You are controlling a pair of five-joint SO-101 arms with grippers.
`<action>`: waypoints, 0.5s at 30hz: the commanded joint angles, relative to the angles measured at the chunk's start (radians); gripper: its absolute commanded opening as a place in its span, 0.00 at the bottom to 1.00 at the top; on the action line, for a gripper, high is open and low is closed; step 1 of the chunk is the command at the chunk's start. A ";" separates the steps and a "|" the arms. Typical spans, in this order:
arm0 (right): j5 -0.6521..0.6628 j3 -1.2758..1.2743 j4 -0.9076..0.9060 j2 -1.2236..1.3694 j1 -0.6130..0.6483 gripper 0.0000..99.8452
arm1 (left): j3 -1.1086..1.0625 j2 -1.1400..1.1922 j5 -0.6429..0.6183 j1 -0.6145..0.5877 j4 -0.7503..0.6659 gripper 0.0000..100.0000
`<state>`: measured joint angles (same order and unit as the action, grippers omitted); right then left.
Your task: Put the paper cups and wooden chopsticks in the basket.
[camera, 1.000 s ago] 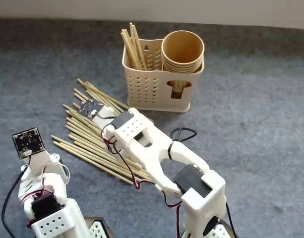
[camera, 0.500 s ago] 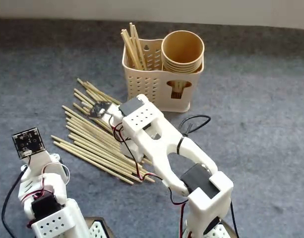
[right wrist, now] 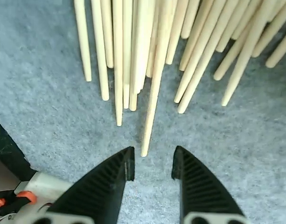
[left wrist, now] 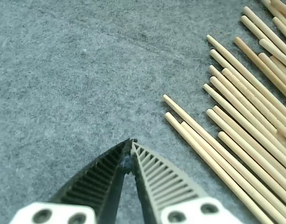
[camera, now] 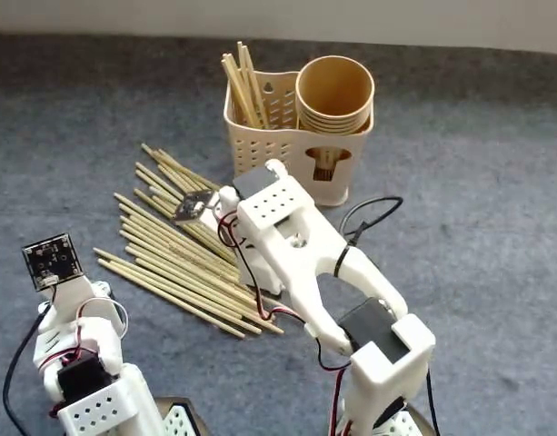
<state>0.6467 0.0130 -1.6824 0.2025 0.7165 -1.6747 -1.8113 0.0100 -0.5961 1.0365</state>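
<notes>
Probably a robotics test bench: a surface covered in grey felt, white plastic arms with loose wiring, a pale wall behind.

There is one basket. Inside it stands one nested stack of paper cups, four or five by the rims. Also inside the basket are about six upright chopsticks. Beside the basket, on the counter, lies one pile of loose chopsticks, probably somewhat over twenty-five; they overlap and one arm covers part of the pile, so that count is rough. Two arms show: the left arm and the right arm.
</notes>
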 commanded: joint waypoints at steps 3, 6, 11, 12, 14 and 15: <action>-0.094 0.053 0.030 -0.065 0.056 0.15 | -0.021 -0.013 0.008 -0.008 -0.017 0.01; -0.157 0.047 0.120 -0.061 0.085 0.15 | -0.021 -0.013 0.008 -0.008 -0.017 0.01; -0.215 0.016 0.300 -0.056 0.125 0.15 | -0.021 -0.013 0.008 -0.008 -0.017 0.01; -0.222 -0.004 0.334 -0.059 0.127 0.14 | -0.021 -0.013 0.008 -0.008 -0.017 0.01; -0.236 -0.038 0.406 -0.058 0.131 0.12 | -0.021 -0.013 0.008 -0.008 -0.017 0.01; -0.247 -0.059 0.450 -0.058 0.134 0.12 | -0.021 -0.013 0.008 -0.008 -0.017 0.01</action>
<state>0.4304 -0.0269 -1.3403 0.1964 0.8362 -1.6747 -1.8113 0.0100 -0.5961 1.0365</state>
